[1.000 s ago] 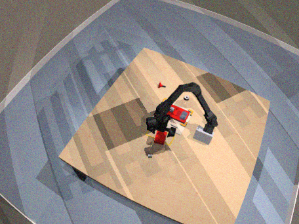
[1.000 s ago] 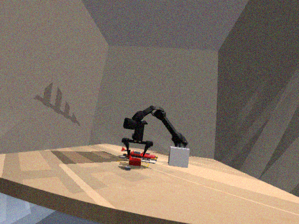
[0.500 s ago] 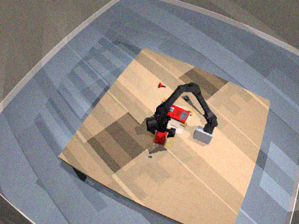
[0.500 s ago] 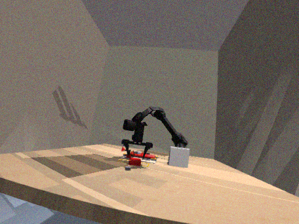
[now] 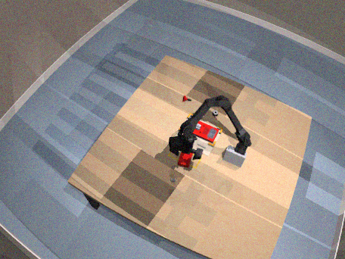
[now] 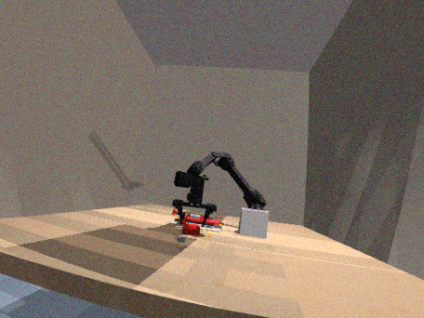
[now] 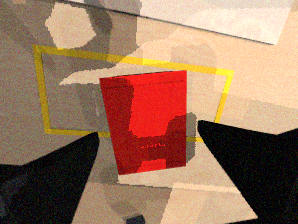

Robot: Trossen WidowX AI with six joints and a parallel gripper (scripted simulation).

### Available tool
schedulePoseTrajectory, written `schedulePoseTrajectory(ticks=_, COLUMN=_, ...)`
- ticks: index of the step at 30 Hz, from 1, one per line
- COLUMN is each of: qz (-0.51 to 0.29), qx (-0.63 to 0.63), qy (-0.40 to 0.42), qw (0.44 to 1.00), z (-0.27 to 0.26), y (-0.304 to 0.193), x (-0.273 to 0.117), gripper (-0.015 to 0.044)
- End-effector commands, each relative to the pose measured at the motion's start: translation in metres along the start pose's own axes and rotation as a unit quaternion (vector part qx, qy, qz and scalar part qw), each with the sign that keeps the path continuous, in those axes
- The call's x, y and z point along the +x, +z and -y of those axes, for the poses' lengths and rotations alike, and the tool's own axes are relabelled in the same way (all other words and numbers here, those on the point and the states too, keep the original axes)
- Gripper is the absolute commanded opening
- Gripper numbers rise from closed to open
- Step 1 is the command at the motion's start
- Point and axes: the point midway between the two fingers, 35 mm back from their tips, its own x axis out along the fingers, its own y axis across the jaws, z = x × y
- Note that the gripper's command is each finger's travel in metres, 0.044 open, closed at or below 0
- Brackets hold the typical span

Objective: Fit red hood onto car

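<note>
Between open claw fingers, unreadable-lettered hood

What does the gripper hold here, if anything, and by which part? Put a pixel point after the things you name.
Nothing; the open gripper (image 5: 186, 150) (image 6: 194, 222) (image 7: 149, 131) has the red hood (image 5: 185, 160) (image 6: 191, 229) (image 7: 157, 112) ahead of its fingers, ungrasped.
</note>
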Motion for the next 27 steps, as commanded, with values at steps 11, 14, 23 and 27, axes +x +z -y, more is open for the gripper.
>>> schedulePoseTrajectory(ticks=11, qz=0.002, qx=-0.002, qy=0.001, qw=1.000, z=0.000, y=0.000, x=0.007, gripper=0.0440)
schedulePoseTrajectory(ticks=14, qz=0.002, qx=-0.002, qy=0.001, qw=1.000, z=0.000, y=0.000, x=0.009, gripper=0.0440)
schedulePoseTrajectory(ticks=23, qz=0.002, qx=-0.002, qy=0.001, qw=1.000, z=0.000, y=0.000, x=0.013, gripper=0.0440)
schedulePoseTrajectory(ticks=27, qz=0.002, qx=-0.002, qy=0.001, qw=1.000, z=0.000, y=0.001, x=0.015, gripper=0.0440)
